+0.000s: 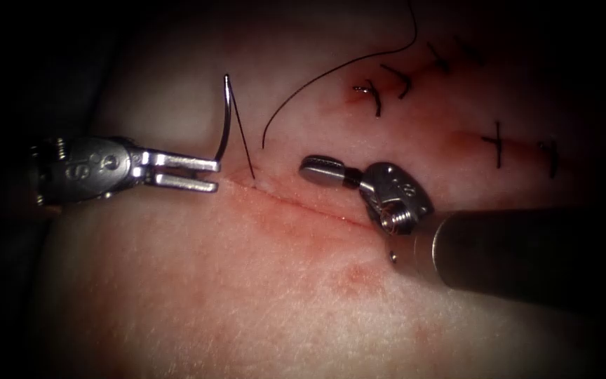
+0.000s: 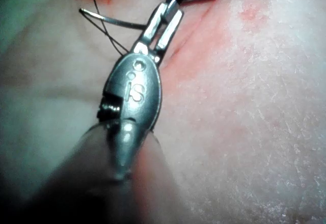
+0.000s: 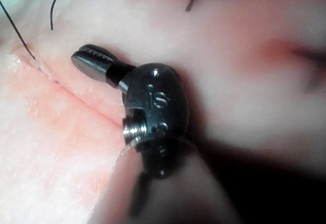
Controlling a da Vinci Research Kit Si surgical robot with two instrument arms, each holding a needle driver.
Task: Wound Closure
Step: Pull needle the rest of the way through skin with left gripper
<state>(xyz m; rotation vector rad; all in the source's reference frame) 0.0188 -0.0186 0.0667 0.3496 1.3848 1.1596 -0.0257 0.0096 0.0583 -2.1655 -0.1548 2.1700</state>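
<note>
Left pincer [image 1: 213, 175] open beside needle [image 1: 226, 119] at its lower end, needle rising clear of tissue [image 1: 247, 295] | thread [image 1: 245, 151] enters cut [image 1: 296, 203] | right pincer [image 1: 317, 168] together, empty, beside cut.

This is a surgical training bench in a lab: a slab of pale tissue [image 1: 261, 295] with a long cut [image 1: 296, 203] lies lit from above amid darkness, dark stitches [image 1: 496, 144] already set in it, and slim steel robot tools work over it.
</note>
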